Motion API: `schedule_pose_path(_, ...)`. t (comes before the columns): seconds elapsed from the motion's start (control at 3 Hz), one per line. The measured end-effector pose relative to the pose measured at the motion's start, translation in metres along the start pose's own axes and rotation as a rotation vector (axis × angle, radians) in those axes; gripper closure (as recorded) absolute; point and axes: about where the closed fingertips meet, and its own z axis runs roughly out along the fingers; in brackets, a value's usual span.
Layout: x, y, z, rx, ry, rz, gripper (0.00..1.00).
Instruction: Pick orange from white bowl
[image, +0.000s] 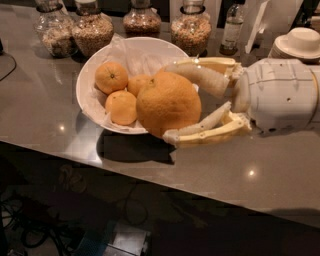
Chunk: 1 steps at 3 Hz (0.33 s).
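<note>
My gripper (172, 102) is shut on an orange (167, 104), a round fruit with dimpled peel, and holds it raised in front of the right part of the white bowl (85, 75). The upper finger (200, 76) lies over the fruit's top right and the lower finger (200, 130) runs under it. The bowl is wide, glossy and lined with crinkled white paper. Three more oranges lie in it: one with a dark stem dot (111, 77), one at the front (121, 107), and one (137, 84) partly hidden behind the held fruit.
Several glass jars of grains and nuts (92, 31) stand along the back of the grey counter (45, 125), with a small bottle (231, 31) and a stack of white plates (300, 45) at the back right. The counter's front edge runs below the bowl.
</note>
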Motion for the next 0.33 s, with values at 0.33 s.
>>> schedule_pose_path(0.33,-0.0091,0.0142,0.0023,-0.064,-0.053,-0.058,1.0)
